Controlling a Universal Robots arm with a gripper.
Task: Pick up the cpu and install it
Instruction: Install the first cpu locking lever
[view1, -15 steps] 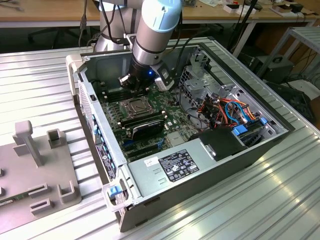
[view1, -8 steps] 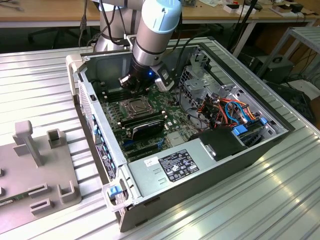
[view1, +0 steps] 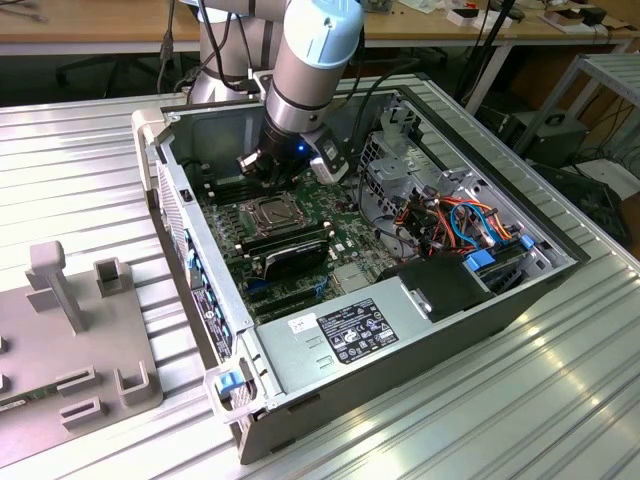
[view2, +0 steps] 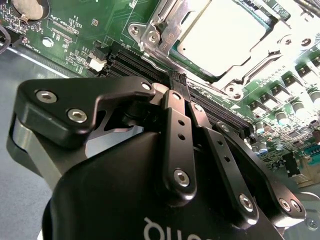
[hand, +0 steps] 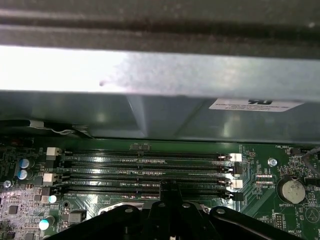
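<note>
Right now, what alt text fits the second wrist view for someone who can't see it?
The black gripper, fingers closed together, hovers over a green motherboard just short of the metal-framed socket, where the grey cpu already sits. Black memory slots run between them.

power supply label (view1: 352, 330) | case sticker (hand: 255, 104) | print on both unreadable
</note>
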